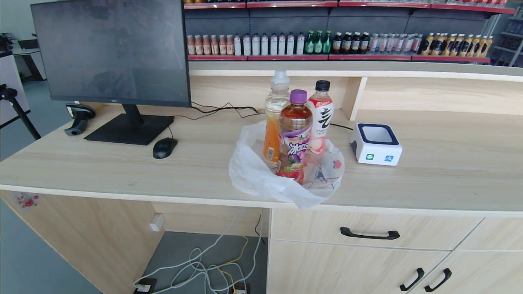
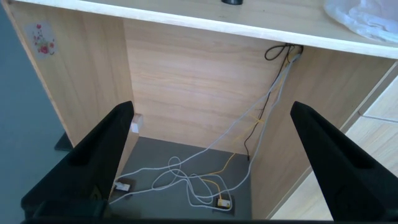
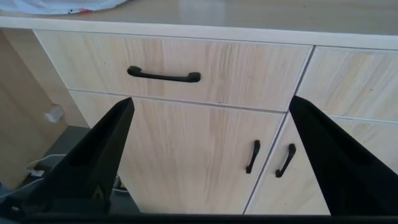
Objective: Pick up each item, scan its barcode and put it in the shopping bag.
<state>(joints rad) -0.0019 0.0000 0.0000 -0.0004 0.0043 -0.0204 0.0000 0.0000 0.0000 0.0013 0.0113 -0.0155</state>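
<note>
Plastic shopping bag (image 1: 253,175) on counter (image 1: 449,171), above left claw (image 2: 211,155), right claw (image 3: 208,155)

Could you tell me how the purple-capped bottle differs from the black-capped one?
The purple-capped bottle wears a purple label, the black-capped bottle a mostly white one. The purple-capped bottle stands nearer the front edge of the counter, the black-capped bottle behind it. Both stand upright in the shopping bag.

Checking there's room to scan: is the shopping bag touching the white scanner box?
Apart. The head view shows bare counter between the shopping bag and the white scanner box.
</note>
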